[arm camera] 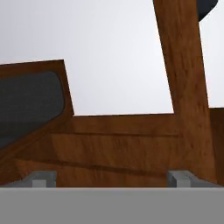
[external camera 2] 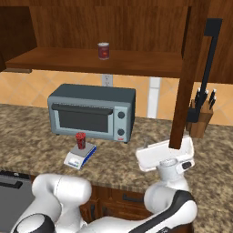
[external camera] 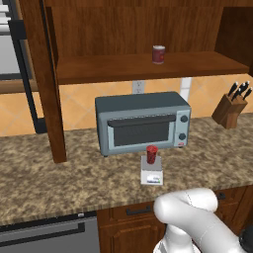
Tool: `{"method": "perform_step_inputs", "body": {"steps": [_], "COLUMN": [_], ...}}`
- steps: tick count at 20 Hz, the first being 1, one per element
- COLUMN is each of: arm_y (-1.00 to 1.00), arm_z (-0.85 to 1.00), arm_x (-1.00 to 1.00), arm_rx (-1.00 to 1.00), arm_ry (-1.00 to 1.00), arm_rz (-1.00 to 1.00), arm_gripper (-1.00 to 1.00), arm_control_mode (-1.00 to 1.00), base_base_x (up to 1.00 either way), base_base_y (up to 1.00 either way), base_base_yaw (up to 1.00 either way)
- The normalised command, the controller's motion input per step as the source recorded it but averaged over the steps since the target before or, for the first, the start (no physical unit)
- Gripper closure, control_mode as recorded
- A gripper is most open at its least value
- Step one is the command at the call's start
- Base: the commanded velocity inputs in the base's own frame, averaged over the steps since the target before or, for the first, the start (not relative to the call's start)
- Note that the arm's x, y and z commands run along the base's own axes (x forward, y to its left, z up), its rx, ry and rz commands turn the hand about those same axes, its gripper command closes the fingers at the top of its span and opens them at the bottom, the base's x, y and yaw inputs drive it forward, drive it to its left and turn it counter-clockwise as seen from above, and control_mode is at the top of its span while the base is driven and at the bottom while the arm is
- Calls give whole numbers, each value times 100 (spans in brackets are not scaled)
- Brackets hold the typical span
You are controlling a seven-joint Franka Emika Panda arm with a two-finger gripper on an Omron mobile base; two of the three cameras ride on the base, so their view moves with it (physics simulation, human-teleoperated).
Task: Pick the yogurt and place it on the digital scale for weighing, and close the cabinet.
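Yogurt [external camera: 151, 153] seated on digital scale [external camera: 151, 176] for weighing; gripper [arm camera: 111, 178] spread wide, empty, raised toward open cabinet [external camera 2: 184, 77] door for closing.

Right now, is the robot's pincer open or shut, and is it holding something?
Pincer: open, holding nothing, its fingertips spread wide below the open cabinet door.

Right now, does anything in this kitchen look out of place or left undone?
Both cabinet doors stand wide open over the counter. Nothing is spilled or tipped: the yogurt stands upright on the digital scale.
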Motion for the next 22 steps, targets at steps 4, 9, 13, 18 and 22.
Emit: {"method": "perform_step_inputs", "body": {"steps": [4,9,13,18,22], "arm_y": [-88,-100,-100,-85,-30], "arm_z": [-32,-29,-7,25,52], "arm_x": [48,44,40,2,-1], "arm_rx": [24,28,30,18,4], "arm_ry": [2,7,14,4,0], "arm_rz": [0,0,0,1,0], "arm_gripper": [-100,-100,-100,-100,-100], "arm_control_mode": [-100,-100,-100,-100,-100], "base_base_x": [0,0,0,0,0], "base_base_y": [0,0,0,0,0], "base_base_yaw": [0,0,0,0,0]}}
